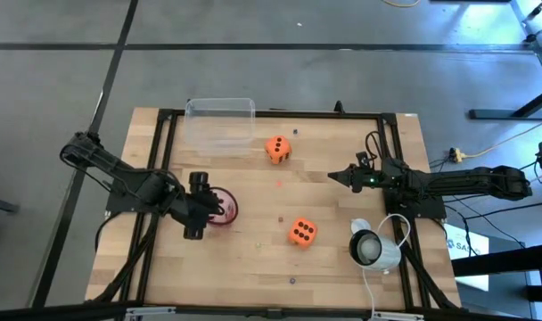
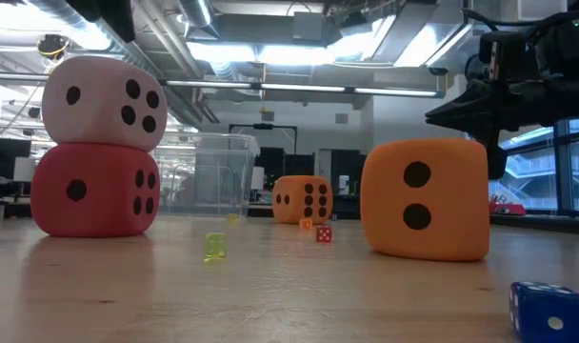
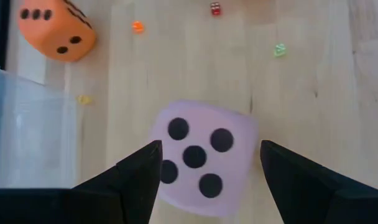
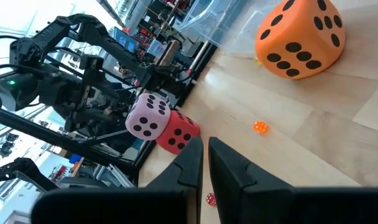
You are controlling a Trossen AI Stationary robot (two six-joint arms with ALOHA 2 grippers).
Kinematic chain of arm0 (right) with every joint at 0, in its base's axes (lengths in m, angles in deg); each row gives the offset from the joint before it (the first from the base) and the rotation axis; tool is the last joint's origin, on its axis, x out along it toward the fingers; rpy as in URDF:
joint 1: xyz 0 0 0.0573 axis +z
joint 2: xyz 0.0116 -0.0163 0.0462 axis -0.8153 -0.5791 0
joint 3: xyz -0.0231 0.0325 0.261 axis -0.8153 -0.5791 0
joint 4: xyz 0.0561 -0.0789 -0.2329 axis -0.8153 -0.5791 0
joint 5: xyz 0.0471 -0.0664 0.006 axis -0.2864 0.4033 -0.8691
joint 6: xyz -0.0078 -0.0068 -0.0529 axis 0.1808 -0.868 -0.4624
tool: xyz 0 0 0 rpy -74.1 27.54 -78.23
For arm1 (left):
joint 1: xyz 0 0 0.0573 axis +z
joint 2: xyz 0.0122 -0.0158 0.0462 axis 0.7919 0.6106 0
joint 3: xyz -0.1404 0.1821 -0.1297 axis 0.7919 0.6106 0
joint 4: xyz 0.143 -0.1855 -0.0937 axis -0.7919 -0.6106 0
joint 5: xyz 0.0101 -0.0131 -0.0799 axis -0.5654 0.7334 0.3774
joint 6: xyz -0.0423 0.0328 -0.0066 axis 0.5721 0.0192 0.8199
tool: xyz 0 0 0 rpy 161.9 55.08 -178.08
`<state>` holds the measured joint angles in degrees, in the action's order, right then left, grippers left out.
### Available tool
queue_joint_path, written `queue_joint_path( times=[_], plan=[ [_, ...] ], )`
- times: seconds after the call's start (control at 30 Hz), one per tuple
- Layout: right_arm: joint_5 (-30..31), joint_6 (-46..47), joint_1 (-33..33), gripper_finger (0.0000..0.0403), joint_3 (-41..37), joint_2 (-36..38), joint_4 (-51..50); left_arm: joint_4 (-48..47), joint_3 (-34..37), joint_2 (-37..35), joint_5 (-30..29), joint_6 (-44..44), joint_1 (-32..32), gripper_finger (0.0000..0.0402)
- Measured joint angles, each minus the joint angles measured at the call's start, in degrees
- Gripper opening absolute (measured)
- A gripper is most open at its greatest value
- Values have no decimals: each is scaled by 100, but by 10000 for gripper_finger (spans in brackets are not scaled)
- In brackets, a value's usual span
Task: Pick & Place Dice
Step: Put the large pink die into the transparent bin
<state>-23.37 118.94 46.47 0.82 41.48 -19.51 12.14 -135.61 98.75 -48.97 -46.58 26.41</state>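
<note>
Pink die (image 2: pixel 101 103) stacked on red die (image 2: pixel 92 188); left gripper (image 3: pixel 207 177) wide above; clear bin (image 1: pixel 220 121) nearby.

- No printed words, brand names or written numbers can be read on the tabletop (image 1: pixel 342 250) or on anything standing on it.
- At the right edge of the high view, a white panel (image 1: pixel 460 245) beside the tabletop carries dark letters that may begin "SA"; the rest is cut off and too small to read.
- The dice carry only pips, no numerals.
</note>
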Motion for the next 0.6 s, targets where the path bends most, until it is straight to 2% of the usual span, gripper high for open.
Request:
queue_joint_path(
  times=[0.17, 0.33, 0.6],
  plan=[
    [3, -13, 0, 27, 0, 0, 0, 58, 0, 20, -101, -59, -97, 265],
    [15, -25, 0, 27, 0, 0, 0, 1, 0, 270, 116, -82, -231, 265],
    [17, -802, -2, 27, 0, 0, -5, -6, 0, 737, -166, -339, -289, 265]
  ],
)
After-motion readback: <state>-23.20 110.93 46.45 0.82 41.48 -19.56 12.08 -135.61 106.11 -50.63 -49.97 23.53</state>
